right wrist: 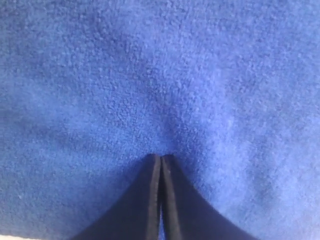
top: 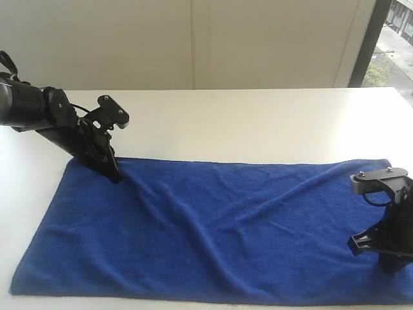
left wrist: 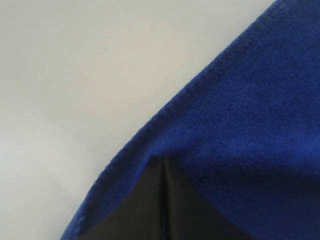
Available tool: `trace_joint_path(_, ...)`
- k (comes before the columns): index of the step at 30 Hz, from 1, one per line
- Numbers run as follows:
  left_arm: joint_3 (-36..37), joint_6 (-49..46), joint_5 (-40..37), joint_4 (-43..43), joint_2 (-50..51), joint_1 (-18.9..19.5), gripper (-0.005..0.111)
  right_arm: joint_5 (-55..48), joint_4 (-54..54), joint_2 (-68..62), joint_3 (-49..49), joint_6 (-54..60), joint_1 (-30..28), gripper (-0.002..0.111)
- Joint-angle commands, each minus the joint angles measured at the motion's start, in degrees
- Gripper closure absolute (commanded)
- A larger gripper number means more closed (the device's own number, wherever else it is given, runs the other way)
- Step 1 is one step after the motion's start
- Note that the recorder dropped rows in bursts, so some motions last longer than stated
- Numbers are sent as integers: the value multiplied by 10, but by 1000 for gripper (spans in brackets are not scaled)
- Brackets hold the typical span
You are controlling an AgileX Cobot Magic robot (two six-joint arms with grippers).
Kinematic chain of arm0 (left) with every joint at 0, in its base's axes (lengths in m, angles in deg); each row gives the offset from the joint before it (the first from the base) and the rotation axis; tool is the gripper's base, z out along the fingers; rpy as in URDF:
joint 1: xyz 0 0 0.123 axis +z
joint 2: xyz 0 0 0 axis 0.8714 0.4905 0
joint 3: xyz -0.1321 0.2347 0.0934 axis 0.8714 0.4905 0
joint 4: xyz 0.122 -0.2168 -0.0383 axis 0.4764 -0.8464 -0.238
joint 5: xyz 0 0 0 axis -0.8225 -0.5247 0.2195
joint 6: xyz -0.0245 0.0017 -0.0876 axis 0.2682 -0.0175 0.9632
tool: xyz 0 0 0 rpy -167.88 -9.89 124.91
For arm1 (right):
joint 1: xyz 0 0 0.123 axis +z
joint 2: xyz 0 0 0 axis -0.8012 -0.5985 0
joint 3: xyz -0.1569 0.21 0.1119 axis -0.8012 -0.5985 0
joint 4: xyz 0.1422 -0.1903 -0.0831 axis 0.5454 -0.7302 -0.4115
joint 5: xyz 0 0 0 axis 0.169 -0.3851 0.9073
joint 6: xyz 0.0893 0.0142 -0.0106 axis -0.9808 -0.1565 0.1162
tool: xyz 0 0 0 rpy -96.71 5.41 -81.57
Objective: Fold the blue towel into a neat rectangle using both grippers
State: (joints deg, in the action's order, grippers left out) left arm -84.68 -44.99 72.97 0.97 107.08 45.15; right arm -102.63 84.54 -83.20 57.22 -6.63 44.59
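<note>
Two thin pinches: my left gripper (left wrist: 162, 162) and right gripper (right wrist: 161, 159) clamp the blue towel (top: 213, 239), and either bite might slip on lifting.

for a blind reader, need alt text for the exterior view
A blue towel lies spread out and creased on a white table. The left tool is shut on the towel near its far left corner, and the right tool is shut on it near the right edge.
</note>
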Motion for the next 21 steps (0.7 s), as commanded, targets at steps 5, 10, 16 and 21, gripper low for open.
trace_joint_path(5, 6, -1, -54, 5, 16, 11, 107, -45, -47, -13, -14, -18, -4, 108)
trace_joint_path(10, 5, -1, -47, -18, -21, 11, 107, -13, -44, 60, -10, -18, -4, 108)
trace_joint_path(16, 5, -1, -92, -40, -118, 11, 107, 25, -39, 127, 28, -10, -4, 108)
trace_joint_path(21, 21, -1, -309, -43, -174, 11, 107, 64, -38, 87, 129, 6, -30, 108)
